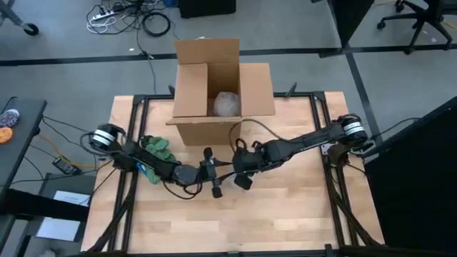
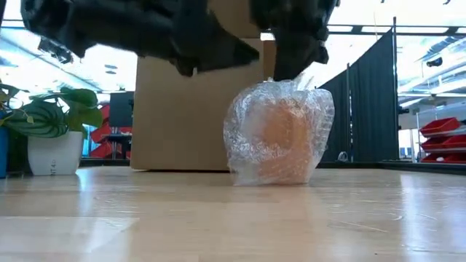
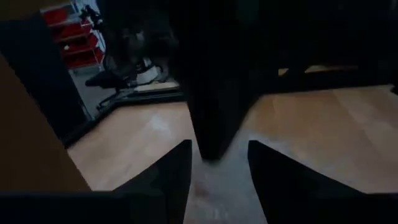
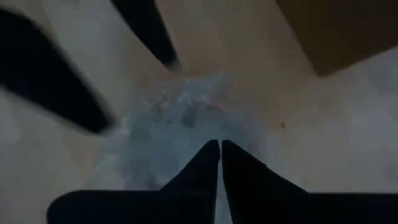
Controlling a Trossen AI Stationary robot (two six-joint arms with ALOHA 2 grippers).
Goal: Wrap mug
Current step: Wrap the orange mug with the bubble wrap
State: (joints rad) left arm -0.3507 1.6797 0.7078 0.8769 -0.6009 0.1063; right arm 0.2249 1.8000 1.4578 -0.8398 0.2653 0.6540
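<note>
- The mug [image 2: 280, 135], orange-brown and already swathed in clear bubble wrap [image 2: 247, 124], stood upright on the wooden table [image 2: 218, 218], just in front of the cardboard box [image 2: 182, 109] in the low view.
- In the high view the mug itself was hidden beneath the 2 grippers, which met near the table's middle, just in front of the box.
- The right gripper [image 4: 220, 152] hung directly over the bundle; its 2 fingers were pressed together with only a sliver between them, pinching the top of the wrap, whose loose upper edge rose to meet it in the low view.
- The left gripper [image 3: 217, 174] sat close beside the bundle with its 2 fingers spread apart, grasping nothing; the wrap showed pale between them.
- The left gripper's 2 dark fingers [image 4: 149, 28] also showed in the right wrist view, just beyond the wrap.
- The box stood open at the table's far edge, flaps up, with a second pale bubble-wrapped bundle [image 1: 227, 103] lying inside it.
- A potted plant [image 2: 51, 127] in a white pot stood at the table's left side, near the left arm's base.
</note>
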